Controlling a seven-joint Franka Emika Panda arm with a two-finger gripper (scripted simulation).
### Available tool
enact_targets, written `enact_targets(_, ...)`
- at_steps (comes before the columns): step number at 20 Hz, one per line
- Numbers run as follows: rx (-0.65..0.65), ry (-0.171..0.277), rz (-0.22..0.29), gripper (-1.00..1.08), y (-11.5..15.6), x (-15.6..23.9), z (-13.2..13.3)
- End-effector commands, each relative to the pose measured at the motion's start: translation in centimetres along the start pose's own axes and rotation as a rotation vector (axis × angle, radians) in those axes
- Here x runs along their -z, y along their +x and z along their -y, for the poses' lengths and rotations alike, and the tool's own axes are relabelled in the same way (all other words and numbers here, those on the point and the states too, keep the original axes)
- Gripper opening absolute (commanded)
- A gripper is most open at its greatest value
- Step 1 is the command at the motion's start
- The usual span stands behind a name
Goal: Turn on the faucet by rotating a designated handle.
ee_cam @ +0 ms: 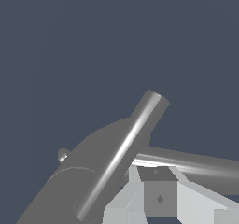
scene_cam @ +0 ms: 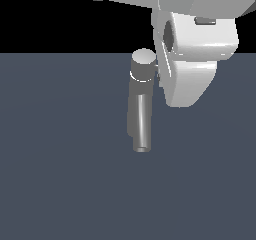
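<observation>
On a bare dark tabletop the faucet stands beside the gripper; the handle crosses the jaws, whose grip I cannot tell; pushing could slip off.

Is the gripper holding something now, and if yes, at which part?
It cannot be told. The gripper sits right at the faucet's handle, but no closed grasp around it is visible.

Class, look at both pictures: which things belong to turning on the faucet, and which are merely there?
Belongs to the job:
- faucet
- handle, the bar jutting from it
- gripper, close beside the handle

Merely there:
- spout, part of the faucet but not what gets turned
- dark grey floor
</observation>
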State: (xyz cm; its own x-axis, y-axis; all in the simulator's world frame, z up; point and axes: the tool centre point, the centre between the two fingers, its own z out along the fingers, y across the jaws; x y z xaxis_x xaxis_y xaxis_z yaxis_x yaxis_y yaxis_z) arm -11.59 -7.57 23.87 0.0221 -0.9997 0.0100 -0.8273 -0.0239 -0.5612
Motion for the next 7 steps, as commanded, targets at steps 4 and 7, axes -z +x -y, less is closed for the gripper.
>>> enact_targets(4, -0.055, -0.002, -0.029, -1.0, 3.8, 0.1, 0.5)
enact_targets(7, -0.057, -0.003, -0.03, -1.0, 4.3, 0.1, 0.8)
